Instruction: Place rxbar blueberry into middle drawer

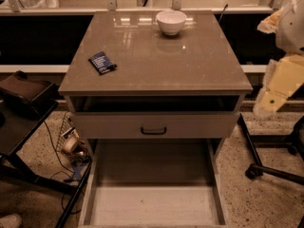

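Across tabletop (161,63) from gripper (271,96), rxbar blueberry (102,62)

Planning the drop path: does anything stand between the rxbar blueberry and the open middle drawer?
Nothing visible does. The rxbar blueberry lies left on the cabinet top; the middle drawer is pulled out below, floor bare. The white bowl sits at the rear, off that path. The gripper is at the right edge, beside the cabinet top.
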### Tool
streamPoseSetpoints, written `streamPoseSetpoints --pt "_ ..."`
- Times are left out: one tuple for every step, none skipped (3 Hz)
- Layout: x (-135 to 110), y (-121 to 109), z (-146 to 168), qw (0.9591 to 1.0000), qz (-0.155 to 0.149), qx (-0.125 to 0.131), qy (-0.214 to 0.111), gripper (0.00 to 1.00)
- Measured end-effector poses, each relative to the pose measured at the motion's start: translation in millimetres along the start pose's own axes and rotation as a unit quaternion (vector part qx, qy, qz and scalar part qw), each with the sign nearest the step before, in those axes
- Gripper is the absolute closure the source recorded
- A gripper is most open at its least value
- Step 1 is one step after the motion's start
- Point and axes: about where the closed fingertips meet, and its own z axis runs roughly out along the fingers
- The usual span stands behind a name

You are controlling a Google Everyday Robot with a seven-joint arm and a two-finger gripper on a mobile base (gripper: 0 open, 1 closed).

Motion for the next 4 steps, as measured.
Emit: streamPoseSetpoints --pt "-32.4 -55.6 26.2 0.9948 0.027 0.042 -0.089 0.0" --pt "-58.5 -111.0 54.7 0.9776 0.083 0.077 -0.178 0.0" --pt "-80.9 -133.7 94.1 0.9518 0.142 0.076 -0.261 0.0" --pt "-112.8 -138.7 137.5 0.911 0.198 0.073 -0.354 0.0"
